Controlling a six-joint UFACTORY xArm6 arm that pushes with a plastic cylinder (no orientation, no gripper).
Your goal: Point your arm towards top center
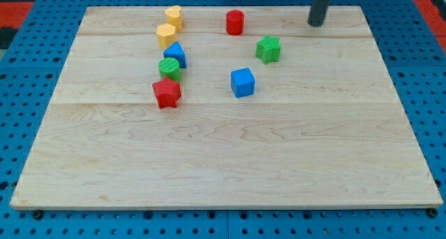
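Observation:
My tip [316,23] is moving just over the board near the view's top, right of centre. It touches no block. The red cylinder [235,21] lies to its left near the top centre. The green star block [267,49] is below and left of the tip. The blue cube [242,82] sits lower, near the middle. At the view's upper left a cluster runs downward: a yellow block [173,17], a second yellow block [166,35], a blue block [175,55], a green cylinder [169,68] and a red star block [166,93].
The wooden board [223,155] lies on a blue pegboard surface [21,65]. Red areas show at the view's top corners.

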